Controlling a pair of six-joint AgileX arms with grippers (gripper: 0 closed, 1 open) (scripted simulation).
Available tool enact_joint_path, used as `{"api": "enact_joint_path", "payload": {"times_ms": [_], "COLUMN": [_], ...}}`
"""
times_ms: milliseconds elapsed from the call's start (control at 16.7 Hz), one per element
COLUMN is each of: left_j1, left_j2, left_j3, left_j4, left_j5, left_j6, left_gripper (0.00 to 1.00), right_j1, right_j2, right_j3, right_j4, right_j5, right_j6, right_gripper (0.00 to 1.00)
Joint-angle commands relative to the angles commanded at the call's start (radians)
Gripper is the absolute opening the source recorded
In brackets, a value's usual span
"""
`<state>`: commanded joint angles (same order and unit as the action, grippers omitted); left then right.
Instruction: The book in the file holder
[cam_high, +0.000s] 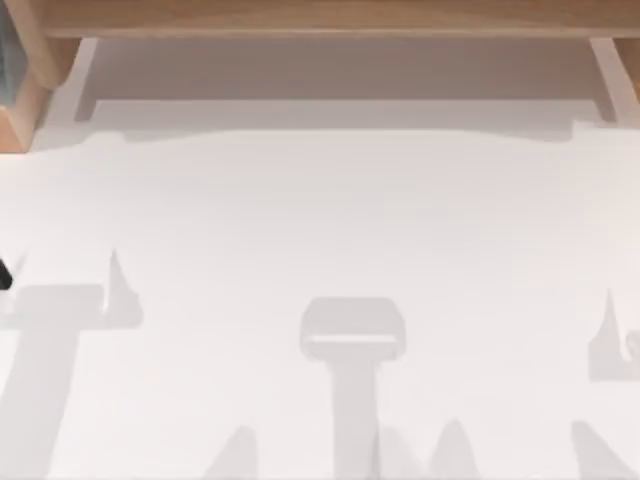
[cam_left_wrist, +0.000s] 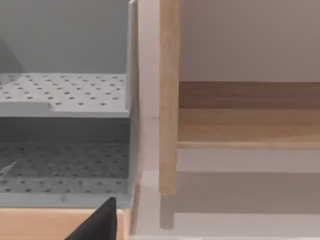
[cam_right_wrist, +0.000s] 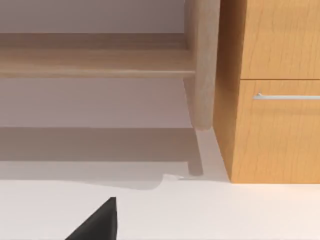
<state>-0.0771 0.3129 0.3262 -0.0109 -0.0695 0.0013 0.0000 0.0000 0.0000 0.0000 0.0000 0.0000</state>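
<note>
White tabletop (cam_high: 320, 220) spans the top view, crossed by arm shadows, with a wooden shelf (cam_high: 320, 18) along its far edge. From the left wrist view, a grey perforated file holder (cam_left_wrist: 65, 95) stands just beside a wooden upright (cam_left_wrist: 169, 100); the right wrist view adds a wooden drawer cabinet (cam_right_wrist: 275, 90) with a metal handle (cam_right_wrist: 287, 96). Whether either claw is released or clenched cannot be told, and the book's place cannot be told.

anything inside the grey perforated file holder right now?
Left wrist view: the file holder shows bare perforated grey panels, no book among them. Its nearer part is cut off by the frame edge and a dark end effector tip.
</note>
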Motion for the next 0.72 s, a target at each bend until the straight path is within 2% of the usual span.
{"api": "enact_joint_path", "payload": {"times_ms": [300,720], "left_j1": [-0.075,-0.169], "left_j2": [0.343,0.74], "left_j3": [0.357,0.773], "left_j4": [-0.012,-0.025], "left_j5": [-0.07,-0.155], "left_j6": [0.001,0.003], "left_gripper": [1.0,1.0], "right_j1": [0.0,0.0], "right_j2": [0.0,0.0], "right_j3": [0.0,0.0], "right_j4": [0.0,0.0], "right_j5": [0.0,0.0], "right_j6": [0.0,0.0], "right_gripper": [1.0,1.0]}}
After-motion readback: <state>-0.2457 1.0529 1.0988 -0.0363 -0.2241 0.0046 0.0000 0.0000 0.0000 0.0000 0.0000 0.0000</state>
